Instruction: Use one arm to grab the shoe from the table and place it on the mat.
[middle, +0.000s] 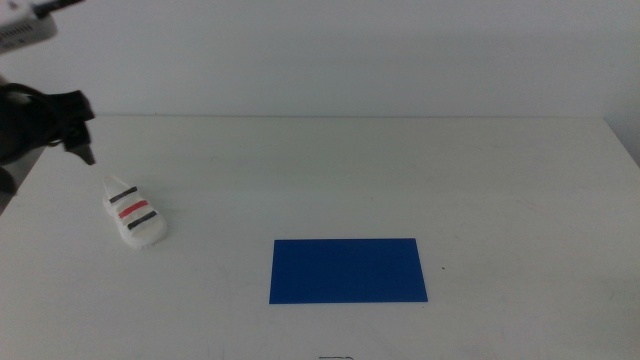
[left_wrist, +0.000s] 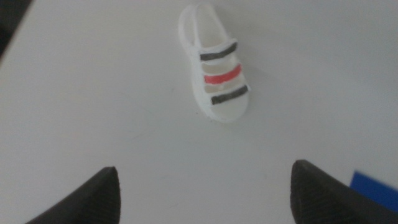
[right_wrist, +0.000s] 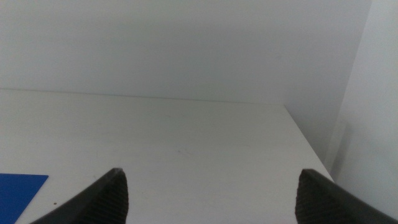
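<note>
The white shoe (middle: 133, 213) with black, red and black straps lies on the white table (middle: 400, 170) at the left. It also shows in the left wrist view (left_wrist: 214, 65). The dark blue mat (middle: 347, 270) lies flat near the front middle, well to the right of the shoe. My left gripper (middle: 82, 135) hovers open above the table, behind and left of the shoe; its jaws stand wide apart and empty (left_wrist: 205, 193). My right gripper (right_wrist: 211, 193) is open and empty, out of the middle view, over the table's right side.
The table's far edge meets a plain white wall (middle: 350, 50). The table's right edge (right_wrist: 311, 149) shows in the right wrist view, with a corner of the mat (right_wrist: 18, 193) there as well.
</note>
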